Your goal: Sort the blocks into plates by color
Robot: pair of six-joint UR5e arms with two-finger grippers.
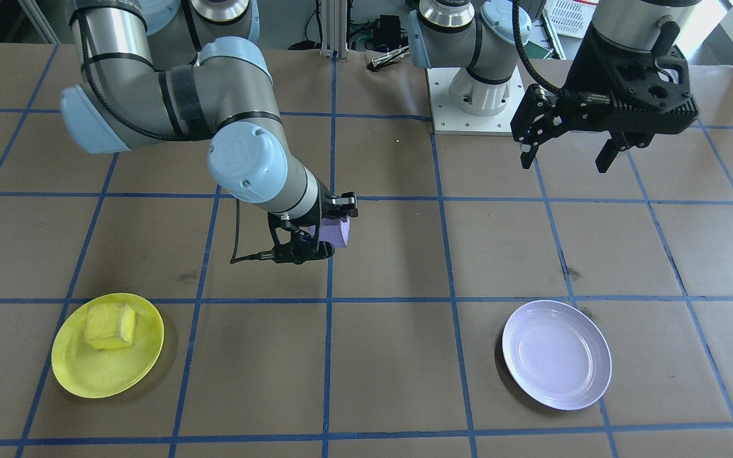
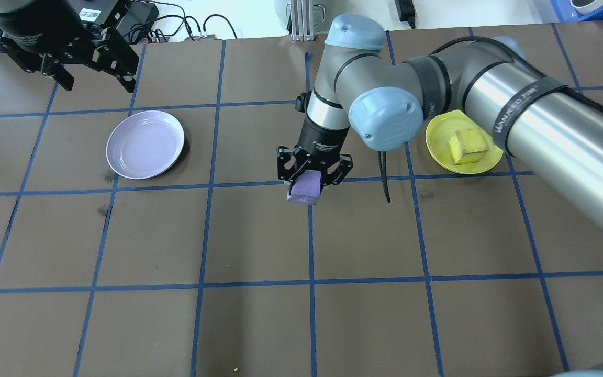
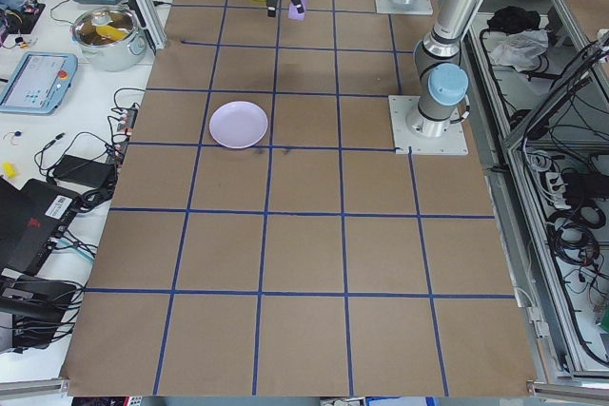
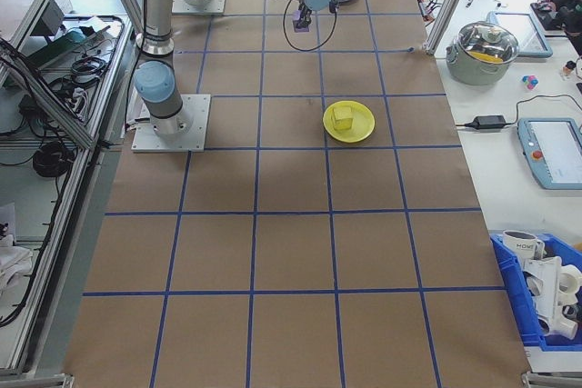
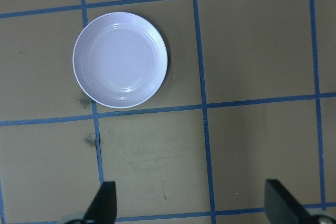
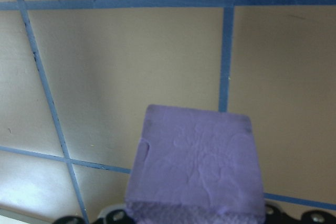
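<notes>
A: What's the biggest thing here?

B: The bench (image 2: 259, 324), brown with a blue tape grid. Its near half lies bare in the overhead view, with broad open squares between the two plates.

A: And the plates?

B: The lavender plate (image 2: 145, 144) sits on the robot's left, its rim overlapping a tape line. The yellow plate (image 2: 443, 152) sits well apart on the right, partly hidden under the right arm, and holds the yellow block (image 2: 467, 146).

A: The pincers?

B: The left pincer (image 1: 567, 152) hangs high over the bench away from its base, jaws spread wide and holding nothing; its wrist camera looks down on the lavender plate. The right pincer (image 2: 313, 175) is between the plates, closed on the purple block (image 2: 305, 187).

A: Where exactly is that block?

B: Over a tape crossing near the middle. It does not touch the surface. Open bench surrounds it on every side.
</notes>
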